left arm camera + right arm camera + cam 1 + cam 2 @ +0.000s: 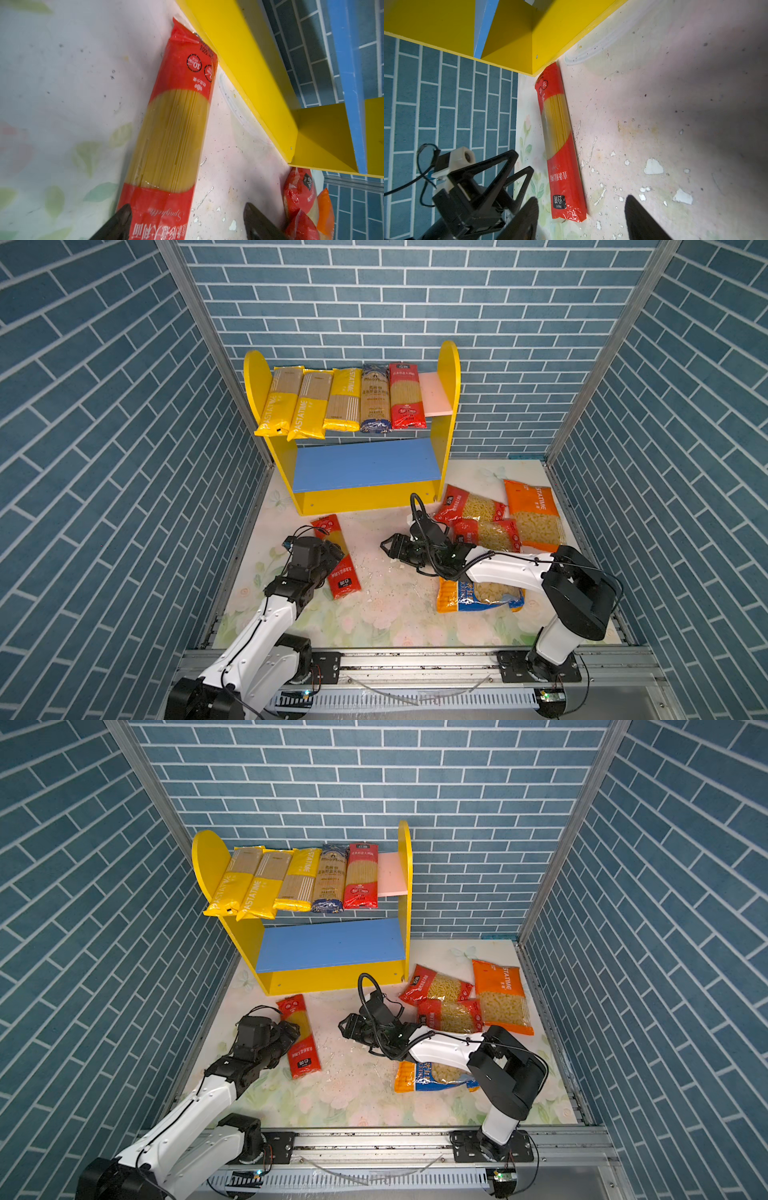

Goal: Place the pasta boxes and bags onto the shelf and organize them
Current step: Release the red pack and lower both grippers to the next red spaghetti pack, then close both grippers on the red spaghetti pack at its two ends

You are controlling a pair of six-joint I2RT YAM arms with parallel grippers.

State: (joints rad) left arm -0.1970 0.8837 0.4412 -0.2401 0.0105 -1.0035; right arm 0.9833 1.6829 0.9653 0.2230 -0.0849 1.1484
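A red spaghetti pack (347, 577) (172, 128) (560, 145) lies on the floor in front of the shelf (449, 377) (405, 857), its far end at the yellow base strip. My left gripper (334, 549) (187, 224) hangs open over the pack's middle. One of its fingers (122, 220) is at the pack's edge and the other stands well off to the side. My right gripper (384, 546) (581, 220) is open and empty, right of the pack and pointing towards it. On the pink upper board (434, 393) lie three yellow packs (307, 402), a dark blue pack (376, 398) and a red pack (407, 396).
The blue lower board (365, 464) carries nothing. On the floor at the right lie two red short-pasta bags (469, 506) (488, 533) and an orange bag (534, 514). A blue-orange bag (478, 595) lies partly under the right arm. Chipped spots dot the floor.
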